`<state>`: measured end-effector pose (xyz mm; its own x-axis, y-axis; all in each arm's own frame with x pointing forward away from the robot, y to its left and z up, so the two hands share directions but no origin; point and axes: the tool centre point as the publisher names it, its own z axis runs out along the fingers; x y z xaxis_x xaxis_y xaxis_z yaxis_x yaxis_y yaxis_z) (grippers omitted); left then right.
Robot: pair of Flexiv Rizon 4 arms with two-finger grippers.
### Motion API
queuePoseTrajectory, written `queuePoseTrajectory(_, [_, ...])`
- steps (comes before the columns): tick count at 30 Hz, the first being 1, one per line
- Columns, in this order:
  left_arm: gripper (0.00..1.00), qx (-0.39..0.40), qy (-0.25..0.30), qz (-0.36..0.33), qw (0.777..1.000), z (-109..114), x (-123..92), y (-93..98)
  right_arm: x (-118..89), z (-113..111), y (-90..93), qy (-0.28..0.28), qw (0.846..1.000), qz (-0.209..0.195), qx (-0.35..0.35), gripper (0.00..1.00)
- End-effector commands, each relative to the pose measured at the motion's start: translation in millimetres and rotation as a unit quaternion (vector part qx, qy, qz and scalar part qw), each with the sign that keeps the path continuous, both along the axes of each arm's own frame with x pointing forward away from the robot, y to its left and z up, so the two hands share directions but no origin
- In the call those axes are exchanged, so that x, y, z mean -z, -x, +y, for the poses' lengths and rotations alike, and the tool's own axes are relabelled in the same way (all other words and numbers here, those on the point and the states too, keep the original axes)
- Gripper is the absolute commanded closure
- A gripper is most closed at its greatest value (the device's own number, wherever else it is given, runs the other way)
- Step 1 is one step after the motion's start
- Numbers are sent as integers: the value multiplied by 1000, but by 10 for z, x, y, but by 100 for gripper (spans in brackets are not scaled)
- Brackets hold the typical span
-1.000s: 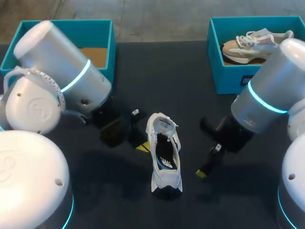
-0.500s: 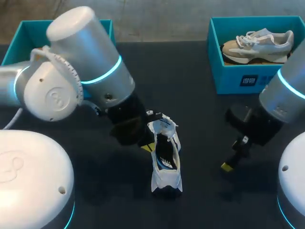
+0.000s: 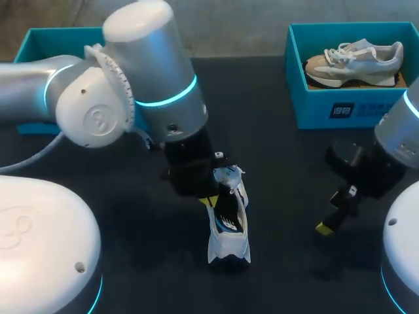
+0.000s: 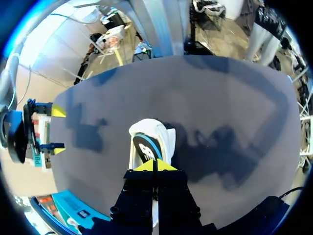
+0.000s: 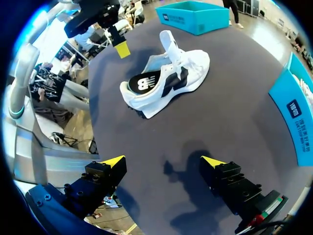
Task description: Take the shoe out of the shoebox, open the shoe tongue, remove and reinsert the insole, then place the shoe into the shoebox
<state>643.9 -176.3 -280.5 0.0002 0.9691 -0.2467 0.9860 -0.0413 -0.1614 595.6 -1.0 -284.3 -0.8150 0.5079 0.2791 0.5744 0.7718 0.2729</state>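
- The dark table carries two teal shoeboxes at its far edge and one shoe out in the middle.
- My left arm has swung over from beside the left shoebox across the last second. It now covers much of that box and reaches down to the middle of the table.
- My right arm has drawn back towards its own side, and now stands well apart from the shoe on the table.
- The right shoebox holds a beige and white shoe lying on its side, as before.
- The white shoe with dark side panels stands upright on its sole in the middle of the table, outside both boxes. It has not shifted.
- The left gripper has moved from beside the shoe to right over its opening. Its yellow tips are pressed together, and I cannot tell whether anything thin is pinched between them.
- The right gripper hangs over bare table with its fingers spread wide and nothing in them.
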Motion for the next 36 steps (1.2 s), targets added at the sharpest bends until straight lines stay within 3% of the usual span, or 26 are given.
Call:
queuePoseTrajectory(1, [100,12,-24,6,1000,-140,136,-45,2,-6,21,-1,1000,-2,0,0])
queuePoseTrajectory(14, [100,59,-54,21,997,-225,418,10,-53,-146,21,15,1000,-3,-14,0])
queuePoseTrajectory(19, [100,79,-66,26,994,-237,469,28,-56,-238,42,18,1000,0,-16,0])
queuePoseTrajectory(36, [100,129,-84,28,988,-163,575,62,-56,-238,42,18,1000,0,-16,0])
